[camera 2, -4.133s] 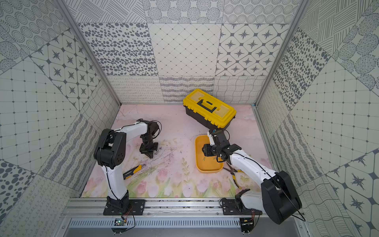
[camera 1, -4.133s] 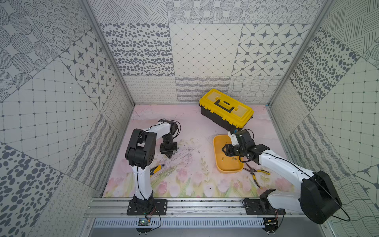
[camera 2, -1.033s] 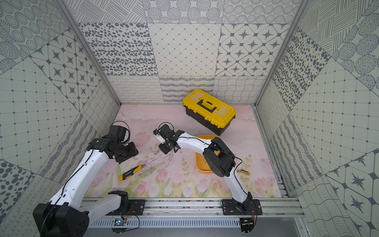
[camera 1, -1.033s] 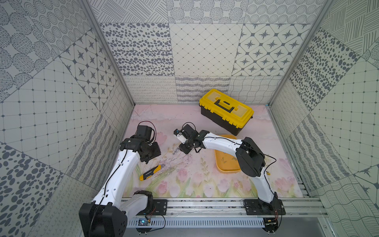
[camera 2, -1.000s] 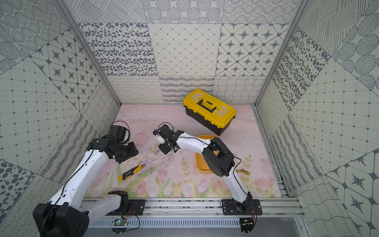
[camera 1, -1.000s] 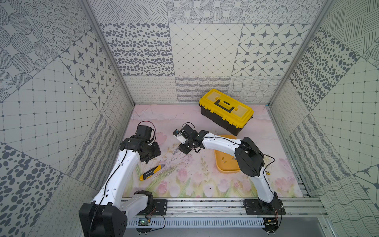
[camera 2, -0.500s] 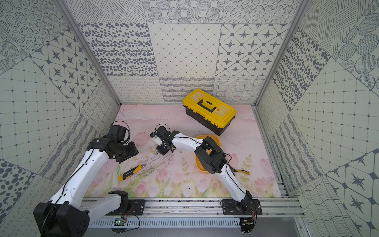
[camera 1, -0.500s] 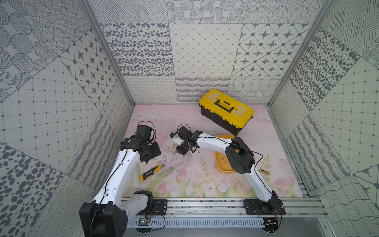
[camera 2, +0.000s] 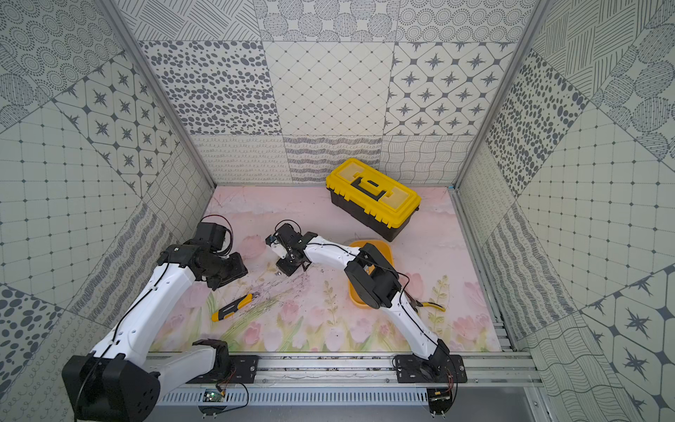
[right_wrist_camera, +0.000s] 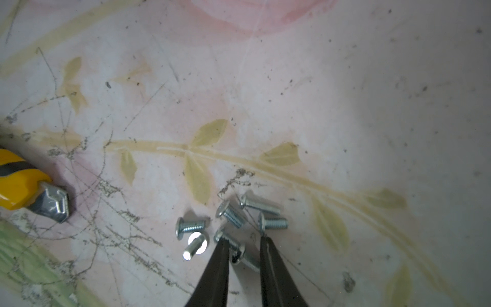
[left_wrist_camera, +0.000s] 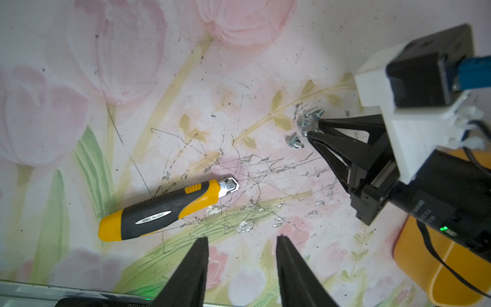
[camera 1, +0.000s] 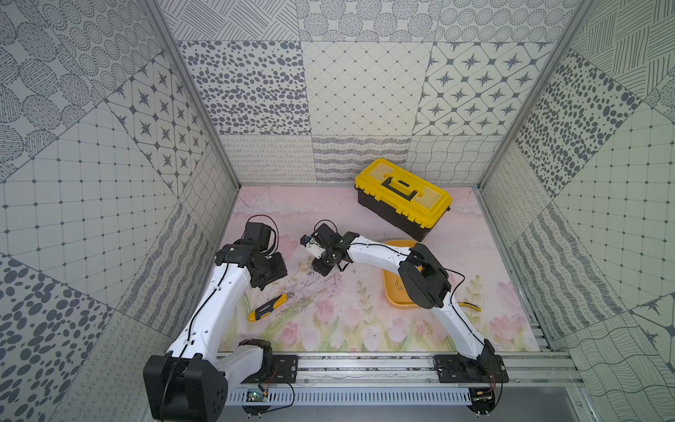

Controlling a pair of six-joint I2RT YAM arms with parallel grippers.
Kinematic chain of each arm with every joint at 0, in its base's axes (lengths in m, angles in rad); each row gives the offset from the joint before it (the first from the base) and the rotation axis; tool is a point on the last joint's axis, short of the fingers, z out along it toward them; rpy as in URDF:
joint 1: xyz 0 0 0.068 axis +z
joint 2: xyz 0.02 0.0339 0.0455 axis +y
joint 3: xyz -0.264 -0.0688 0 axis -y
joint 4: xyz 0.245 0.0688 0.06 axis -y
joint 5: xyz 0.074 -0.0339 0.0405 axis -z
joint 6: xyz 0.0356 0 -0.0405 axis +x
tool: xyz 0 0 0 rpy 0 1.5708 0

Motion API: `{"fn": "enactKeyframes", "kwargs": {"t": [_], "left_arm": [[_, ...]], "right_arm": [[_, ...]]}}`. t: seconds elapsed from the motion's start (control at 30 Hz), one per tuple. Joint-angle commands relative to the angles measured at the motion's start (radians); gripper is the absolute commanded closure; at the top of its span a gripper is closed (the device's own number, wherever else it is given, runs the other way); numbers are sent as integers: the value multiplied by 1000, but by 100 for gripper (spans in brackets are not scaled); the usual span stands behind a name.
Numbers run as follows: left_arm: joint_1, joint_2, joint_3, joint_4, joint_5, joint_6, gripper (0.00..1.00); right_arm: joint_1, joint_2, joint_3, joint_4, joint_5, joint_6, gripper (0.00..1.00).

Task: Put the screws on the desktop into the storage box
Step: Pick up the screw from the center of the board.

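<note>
Black toolbox (camera 1: pixel 401 199) with yellow lid, closed, angled, at the back. Yellow-black utility knife (left_wrist_camera: pixel 164 210) lying flat, left of middle. Yellow-handled pliers (camera 2: pixel 431 305) on the right, mostly hidden. Patterned grey-white walls (camera 1: pixel 365 91).

A scuffed pink table (left_wrist_camera: pixel 265 66) printed with tulips and green leaves. A yellow-and-black utility knife (left_wrist_camera: pixel 164 210) lies flat on it, its metal tip pointing towards a small cluster of silver screws (left_wrist_camera: pixel 308 121). The right pincer (left_wrist_camera: pixel 314 128) reaches into the cluster, fingertips narrowly apart; one screw lies just beside them. The left pincer (left_wrist_camera: pixel 241 238) hangs near the table's railed edge, fingers spread. A corner of the orange storage box (left_wrist_camera: pixel 414 273) shows beyond the right arm.
</note>
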State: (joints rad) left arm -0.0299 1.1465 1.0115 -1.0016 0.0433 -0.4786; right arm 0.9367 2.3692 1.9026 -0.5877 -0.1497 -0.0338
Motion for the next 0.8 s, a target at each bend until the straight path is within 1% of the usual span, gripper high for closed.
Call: {"fn": "enactKeyframes", "kwargs": {"t": [0.0, 0.17, 0.37, 0.5, 0.6, 0.7, 0.77], "left_arm": [[5, 7, 1, 9, 15, 18, 53], [4, 9, 1, 8, 15, 18, 53], [4, 7, 2, 9, 14, 17, 53], [4, 5, 0, 9, 12, 17, 53], [4, 5, 0, 9, 13, 16, 53], [4, 7, 0, 9, 15, 15, 53], [4, 6, -1, 8, 17, 15, 53]], "right_arm": [[5, 10, -37, -24, 20, 5, 77], [6, -15, -63, -24, 32, 13, 88], [5, -80, -87, -19, 18, 28, 90], [-6, -157, -126, 10, -26, 59, 92], [-26, -210, -162, 28, -85, 116, 92], [-51, -262, -198, 28, -126, 213, 92], [-77, -302, -239, 25, -139, 307, 92]]}}
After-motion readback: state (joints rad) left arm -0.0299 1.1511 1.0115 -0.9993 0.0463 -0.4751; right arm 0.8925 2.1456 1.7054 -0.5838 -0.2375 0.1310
